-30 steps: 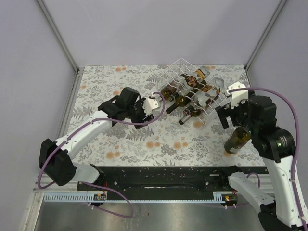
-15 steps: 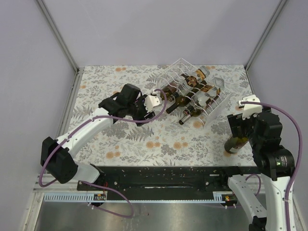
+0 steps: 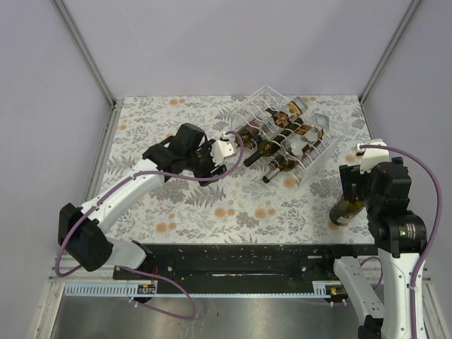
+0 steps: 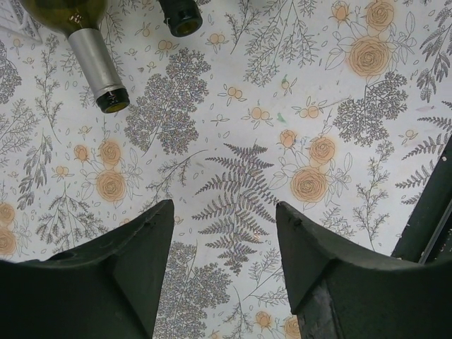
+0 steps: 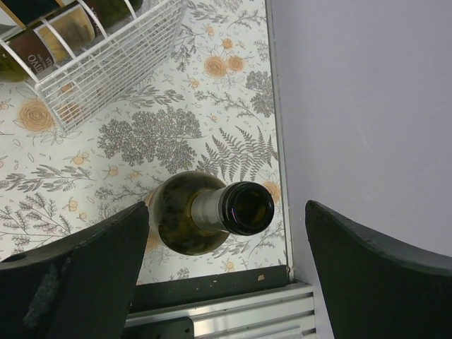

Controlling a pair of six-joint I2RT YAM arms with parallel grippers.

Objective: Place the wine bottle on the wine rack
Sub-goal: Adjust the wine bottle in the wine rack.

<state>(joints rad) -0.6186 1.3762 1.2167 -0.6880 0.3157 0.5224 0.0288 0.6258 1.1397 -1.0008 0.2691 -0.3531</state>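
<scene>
Right wrist: right hand (image 5: 226, 208) open over upright wine bottle (image 5: 201, 220)

**Enclosure and Surroundings**

A flat table top covered in white cloth printed with grey ferns and orange flowers (image 3: 183, 212) is filling the cell. Plain pale lilac wall panels (image 3: 233, 42) are enclosing it at back and sides, meeting at aluminium corner posts (image 3: 85, 53). A black mounting rail (image 3: 233, 260) is running along the near edge. Light is falling evenly.
</scene>
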